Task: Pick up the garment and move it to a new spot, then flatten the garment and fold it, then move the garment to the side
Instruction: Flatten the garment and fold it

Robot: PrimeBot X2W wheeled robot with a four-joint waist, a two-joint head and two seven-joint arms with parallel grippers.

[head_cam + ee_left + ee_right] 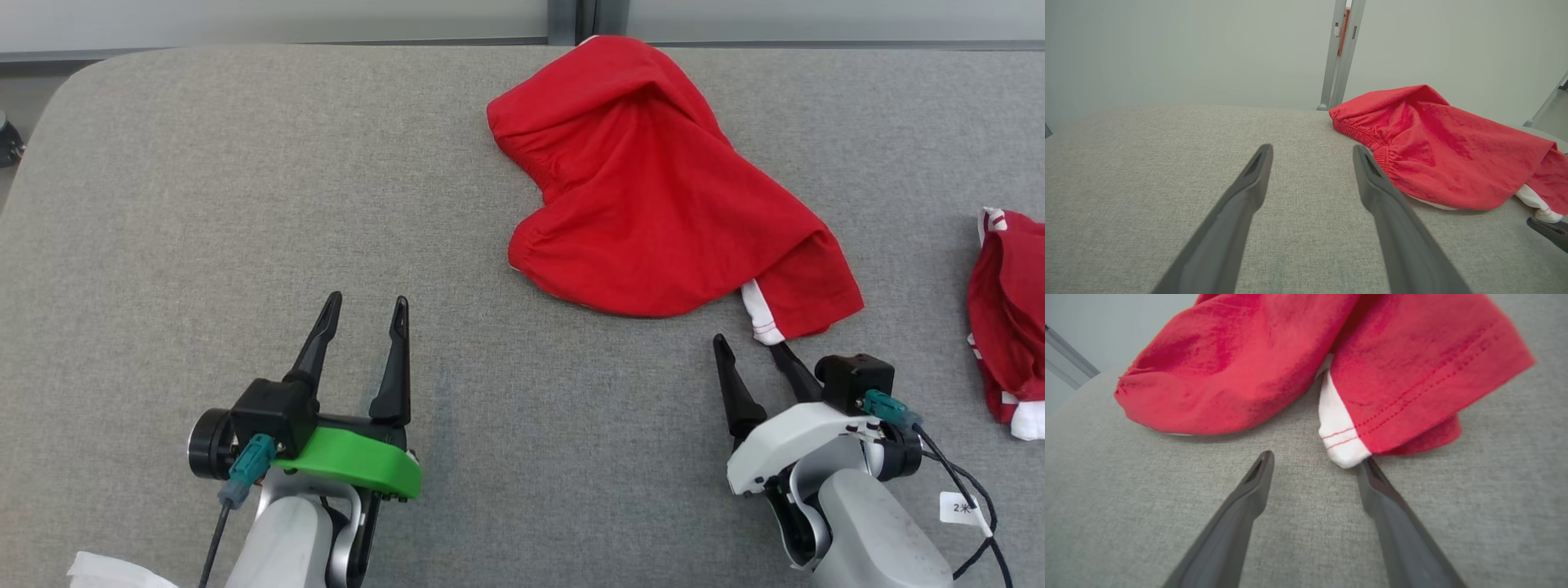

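Note:
A red garment (645, 188) with white trim lies crumpled on the grey padded table (245, 204), right of centre and reaching the far edge. Its elastic waistband faces left in the left wrist view (1437, 147). My right gripper (749, 343) is open just in front of the garment's near corner; its right fingertip sits at the white hem (1341, 437), not closed on it. My left gripper (366, 304) is open at the lower left, well clear of the garment (1274, 367), with nothing between its fingers (1253, 179).
A second red and white garment (1008, 318) lies at the table's right edge. A scrap of white cloth or paper (114, 572) shows at the bottom left corner. A pale wall with a metal post (1341, 53) stands behind the table's far edge.

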